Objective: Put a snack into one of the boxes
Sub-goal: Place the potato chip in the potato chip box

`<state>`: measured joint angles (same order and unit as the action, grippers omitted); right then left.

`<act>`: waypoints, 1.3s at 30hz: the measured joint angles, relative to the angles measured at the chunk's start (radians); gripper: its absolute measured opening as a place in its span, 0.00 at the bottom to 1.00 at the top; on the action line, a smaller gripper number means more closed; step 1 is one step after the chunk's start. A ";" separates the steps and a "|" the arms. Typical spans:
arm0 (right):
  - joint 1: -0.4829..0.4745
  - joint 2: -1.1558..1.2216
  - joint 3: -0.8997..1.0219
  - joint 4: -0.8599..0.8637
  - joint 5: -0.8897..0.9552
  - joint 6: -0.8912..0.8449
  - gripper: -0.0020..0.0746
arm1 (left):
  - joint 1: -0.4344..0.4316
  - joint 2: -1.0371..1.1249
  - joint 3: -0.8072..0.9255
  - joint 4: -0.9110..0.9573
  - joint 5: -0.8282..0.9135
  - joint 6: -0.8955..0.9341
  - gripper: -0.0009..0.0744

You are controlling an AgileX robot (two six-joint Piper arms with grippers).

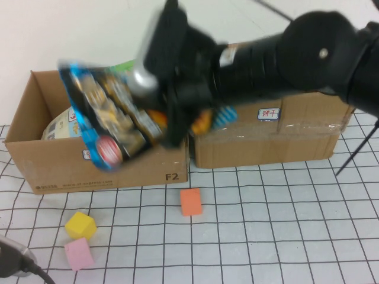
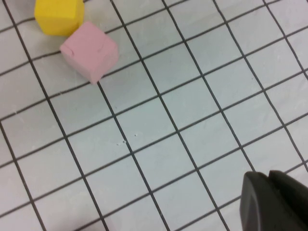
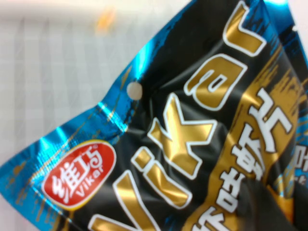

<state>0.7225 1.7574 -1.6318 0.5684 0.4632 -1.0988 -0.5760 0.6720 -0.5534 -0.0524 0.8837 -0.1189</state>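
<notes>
- High view: the right tool [image 1: 155,121] reaches in from the right and far side, pinching the snack bag [image 1: 106,121] by its middle. The bag hangs above the open left box [image 1: 95,171], over its near wall, its long axis tilted from far-left down to near-right. The opening lies just beyond and below the bag, so I judge the coming move to be a short carry toward the far side and then down. The box already contains a pale packet [image 1: 58,127]. A second box [image 1: 272,139], on the right, sits under the right arm. An orange cube [image 1: 190,202], a yellow cube [image 1: 80,225] and a pink cube [image 1: 79,254] lie on the gridded tabletop [image 1: 284,225] near the camera.
- Left wrist view: the left tool [image 2: 274,202] hovers well above the tabletop, pressed together and empty, with the pink cube [image 2: 90,50] and yellow cube [image 2: 57,15] touching each other some way from it. It is well apart from the bag; the right arm is the one placed to finish.
- Right wrist view: the snack bag [image 3: 192,134] fills the frame, blue foil edge and gold lettering, the pinch itself hidden.
</notes>
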 joint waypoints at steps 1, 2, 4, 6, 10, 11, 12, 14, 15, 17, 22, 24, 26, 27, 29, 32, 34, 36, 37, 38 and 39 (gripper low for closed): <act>0.000 0.005 -0.012 0.044 -0.042 -0.025 0.11 | 0.000 0.000 0.000 0.000 0.003 -0.005 0.01; 0.000 0.012 -0.024 0.092 -0.082 -0.055 0.11 | 0.000 0.000 0.000 0.000 0.005 -0.010 0.01; 0.000 0.039 -0.053 0.187 -0.142 -0.130 0.11 | 0.000 0.000 0.000 0.000 0.008 -0.012 0.01; 0.000 0.084 -0.095 0.292 -0.180 -0.207 0.11 | 0.000 0.000 0.000 0.004 0.012 -0.013 0.01; 0.002 0.195 -0.216 0.430 -0.209 -0.329 0.11 | 0.000 0.000 0.000 0.015 0.017 -0.013 0.01; 0.005 0.226 -0.250 0.451 -0.214 -0.351 0.11 | 0.000 0.000 0.000 0.018 0.017 -0.013 0.01; 0.007 0.252 -0.278 0.463 -0.218 -0.366 0.11 | 0.000 0.000 0.000 0.018 0.017 -0.013 0.01; 0.019 0.315 -0.353 0.481 -0.226 -0.381 0.11 | 0.000 0.000 0.000 0.020 0.017 -0.013 0.01; 0.025 0.340 -0.383 0.488 -0.226 -0.385 0.11 | 0.000 0.000 0.000 0.021 0.017 -0.013 0.01; 0.042 0.405 -0.459 0.494 -0.230 -0.395 0.11 | 0.000 0.000 0.000 0.022 0.017 -0.013 0.01; 0.076 0.524 -0.605 0.498 -0.253 -0.498 0.11 | 0.000 0.000 0.000 0.026 0.017 -0.013 0.01; 0.082 0.565 -0.635 0.499 -0.279 -0.581 0.11 | 0.000 -0.002 0.000 0.026 0.017 -0.013 0.01; 0.084 0.603 -0.646 0.504 -0.324 -0.632 0.11 | 0.000 -0.002 0.000 0.026 0.017 -0.013 0.01; 0.084 0.620 -0.648 0.506 -0.347 -0.646 0.11 | 0.000 -0.002 0.000 0.026 0.017 -0.013 0.01; 0.084 0.648 -0.651 0.526 -0.389 -0.663 0.14 | 0.000 -0.002 0.000 0.026 0.017 -0.013 0.01; 0.084 0.669 -0.652 0.582 -0.433 -0.670 0.30 | 0.000 -0.002 0.000 0.022 0.017 -0.013 0.01; 0.084 0.676 -0.652 0.611 -0.447 -0.674 0.45 | 0.000 -0.002 0.000 0.020 0.017 -0.013 0.01; 0.084 0.677 -0.652 0.628 -0.449 -0.678 0.56 | 0.000 -0.002 0.000 0.020 0.017 -0.013 0.01; 0.084 0.677 -0.652 0.642 -0.449 -0.679 0.60 | 0.000 -0.002 0.000 0.019 0.017 -0.013 0.01; 0.084 0.677 -0.652 0.654 -0.449 -0.680 0.63 | 0.000 -0.002 0.000 0.017 0.017 -0.013 0.01; 0.086 0.677 -0.653 0.663 -0.451 -0.680 0.64 | 0.000 -0.002 0.000 0.015 0.017 -0.013 0.01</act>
<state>0.8087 2.4349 -2.2846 1.2311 0.0118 -1.7792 -0.5760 0.6704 -0.5534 -0.0371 0.9011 -0.1315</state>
